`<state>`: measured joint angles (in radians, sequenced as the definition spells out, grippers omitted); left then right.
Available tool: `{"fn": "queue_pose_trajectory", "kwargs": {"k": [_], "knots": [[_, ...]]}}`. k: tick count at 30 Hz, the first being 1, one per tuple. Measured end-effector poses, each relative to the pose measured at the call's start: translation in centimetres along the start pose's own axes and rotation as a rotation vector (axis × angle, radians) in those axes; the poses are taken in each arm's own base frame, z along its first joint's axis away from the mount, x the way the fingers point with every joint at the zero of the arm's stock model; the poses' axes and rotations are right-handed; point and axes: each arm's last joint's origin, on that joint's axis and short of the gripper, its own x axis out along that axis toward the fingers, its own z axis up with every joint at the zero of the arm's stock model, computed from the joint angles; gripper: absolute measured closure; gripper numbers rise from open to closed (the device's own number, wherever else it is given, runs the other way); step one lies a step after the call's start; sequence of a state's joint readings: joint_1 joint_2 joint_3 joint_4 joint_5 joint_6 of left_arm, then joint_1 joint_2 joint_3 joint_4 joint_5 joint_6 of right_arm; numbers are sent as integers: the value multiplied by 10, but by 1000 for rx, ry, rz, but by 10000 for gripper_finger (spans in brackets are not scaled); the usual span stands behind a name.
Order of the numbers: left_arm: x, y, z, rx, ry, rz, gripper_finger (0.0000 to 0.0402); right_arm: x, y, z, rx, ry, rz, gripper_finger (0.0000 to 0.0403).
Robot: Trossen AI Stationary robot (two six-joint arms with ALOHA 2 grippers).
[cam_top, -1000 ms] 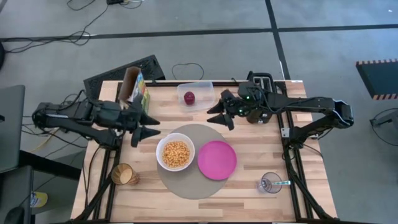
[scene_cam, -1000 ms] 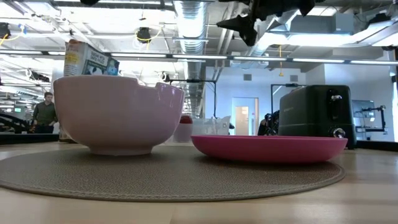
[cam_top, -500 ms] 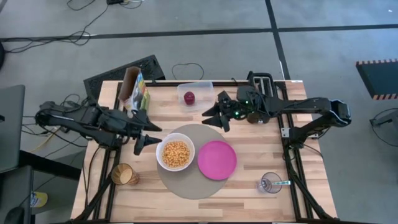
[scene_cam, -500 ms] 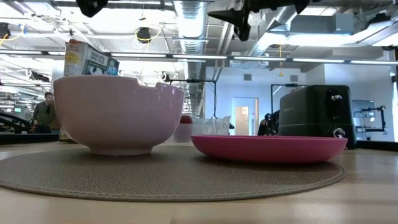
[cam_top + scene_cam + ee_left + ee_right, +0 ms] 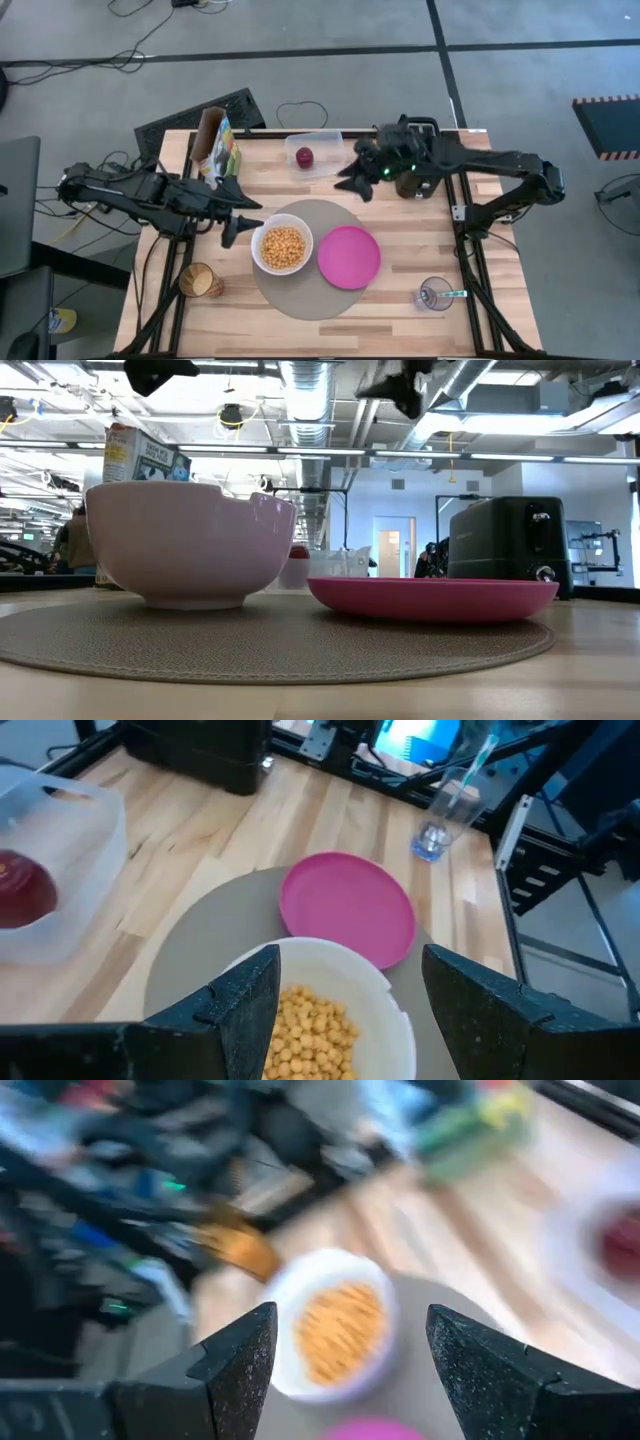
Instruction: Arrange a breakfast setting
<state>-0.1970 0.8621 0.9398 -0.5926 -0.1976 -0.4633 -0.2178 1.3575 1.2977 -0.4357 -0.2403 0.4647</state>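
Observation:
A white bowl [image 5: 282, 248] of yellow cereal and a magenta plate [image 5: 349, 256] sit side by side on the round grey-brown mat [image 5: 300, 295]. A small red apple [image 5: 304, 156] lies in the clear tub [image 5: 322, 140] at the far edge. The clear glass [image 5: 434, 294] holds the teal-handled spoon [image 5: 455, 294] at the near right. My left gripper [image 5: 240, 220] is open and empty, in the air just left of the bowl. My right gripper [image 5: 354, 181] is open and empty, in the air between the tub and the toaster. I cannot make out the toast.
The black toaster [image 5: 505, 545] stands at the far right, mostly under my right arm. A cereal box [image 5: 214, 140] stands at the far left. A brown cup [image 5: 197, 280] stands near the table's near left corner. Bare wood lies along the near edge.
My left gripper has gone a little toward the near edge and toward the bowl, staying open. My right gripper has risen and drawn slightly toward the far edge, staying open. Bowl, plate and the other things have not moved.

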Motion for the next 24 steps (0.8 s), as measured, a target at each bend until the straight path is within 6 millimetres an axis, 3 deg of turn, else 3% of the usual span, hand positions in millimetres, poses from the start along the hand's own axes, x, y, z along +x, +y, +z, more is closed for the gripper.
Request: {"fn": "queue_pose_trajectory", "kwargs": {"k": [14, 19, 24], "knots": [[0, 2, 1, -16, -33, 69, 173, -77, -87, 2, 329, 295, -708, 117], [0, 2, 1, -20, -34, 71, 173, -99, -112, 1, 393, 318, -830, 124], [0, 2, 1, -31, -35, 72, 173, -110, -133, 3, 450, 306, -881, 157]]}}
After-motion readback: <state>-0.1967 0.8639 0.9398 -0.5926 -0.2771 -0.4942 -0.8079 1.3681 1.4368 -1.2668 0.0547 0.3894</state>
